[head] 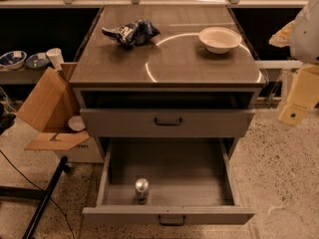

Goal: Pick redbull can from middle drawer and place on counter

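The redbull can (141, 189), slim with a shiny silver top, stands upright near the front wall of the middle drawer (184, 171). The drawer is pulled far out and has a plain grey floor and a small dark handle on its front. The counter (194, 66) is the glossy grey-brown cabinet top above it, marked with a pale ring line. My gripper (298, 99) hangs at the far right edge of the view, level with the counter's front edge. It is well to the right of the cabinet, far from the can, and holds nothing that I can see.
A dark blue foil snack bag (130, 33) and a white bowl (219, 39) sit on the counter's far half. The drawer above (167, 121) is slightly out. An open cardboard box (47, 108) and a black pole (45, 198) stand to the left on the speckled floor.
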### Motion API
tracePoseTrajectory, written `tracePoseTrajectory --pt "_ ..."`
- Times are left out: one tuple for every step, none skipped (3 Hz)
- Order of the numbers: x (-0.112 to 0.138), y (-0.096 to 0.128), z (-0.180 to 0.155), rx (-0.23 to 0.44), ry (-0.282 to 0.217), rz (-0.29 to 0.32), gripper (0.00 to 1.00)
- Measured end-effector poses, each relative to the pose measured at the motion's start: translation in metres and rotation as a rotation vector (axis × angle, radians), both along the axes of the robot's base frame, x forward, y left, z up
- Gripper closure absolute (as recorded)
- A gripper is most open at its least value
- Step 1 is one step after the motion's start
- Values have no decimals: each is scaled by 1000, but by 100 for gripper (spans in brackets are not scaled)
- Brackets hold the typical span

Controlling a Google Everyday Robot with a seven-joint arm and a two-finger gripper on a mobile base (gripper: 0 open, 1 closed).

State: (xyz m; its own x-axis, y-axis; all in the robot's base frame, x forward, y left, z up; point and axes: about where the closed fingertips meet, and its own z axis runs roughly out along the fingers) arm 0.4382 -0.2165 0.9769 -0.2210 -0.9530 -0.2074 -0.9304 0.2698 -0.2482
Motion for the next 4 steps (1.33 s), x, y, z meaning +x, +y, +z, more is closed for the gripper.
tracePoseTrajectory --pt "0 0 0 0 0 0 0" --pt "-4 7 -8 7 -8 26 0" --pt "-14 24 -32 44 -28 79 0" --pt "-23 41 -63 96 -44 130 0"
